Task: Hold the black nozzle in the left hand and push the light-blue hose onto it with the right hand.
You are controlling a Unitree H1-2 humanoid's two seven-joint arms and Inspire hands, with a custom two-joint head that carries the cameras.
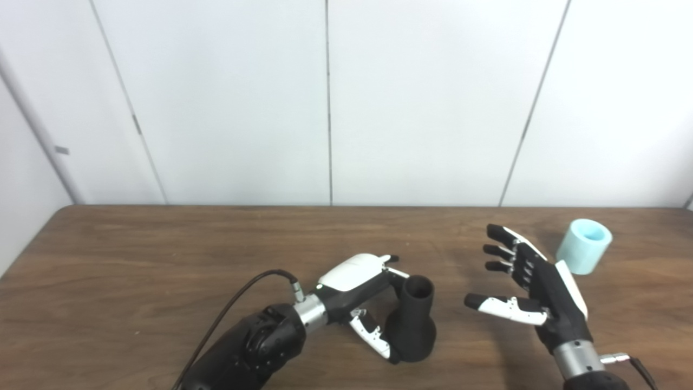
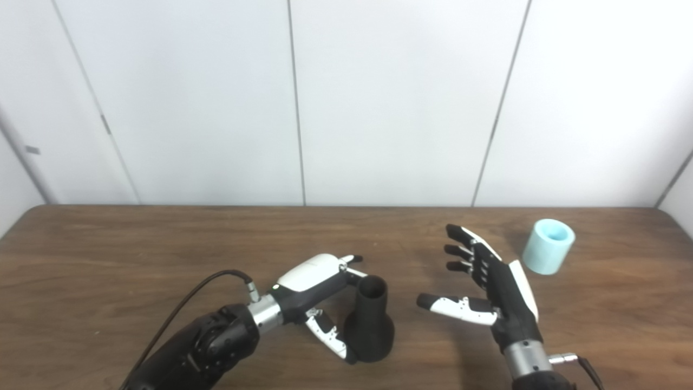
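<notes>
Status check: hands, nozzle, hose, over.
Left hand wrapped on black nozzle, upright on table. Right hand open, empty. Light-blue hose beyond it, untouched. Path clear.

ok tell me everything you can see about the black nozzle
The black nozzle is matte, plastic-looking and bell-shaped: a wide rounded base narrowing to a tube with an open mouth on top. It stands upright on the wooden table, near the front edge, a little right of centre. The left hand wraps around it, fingers behind the neck and thumb at the base. Nothing is fitted on its mouth; the light-blue hose sits apart, far right.
</notes>
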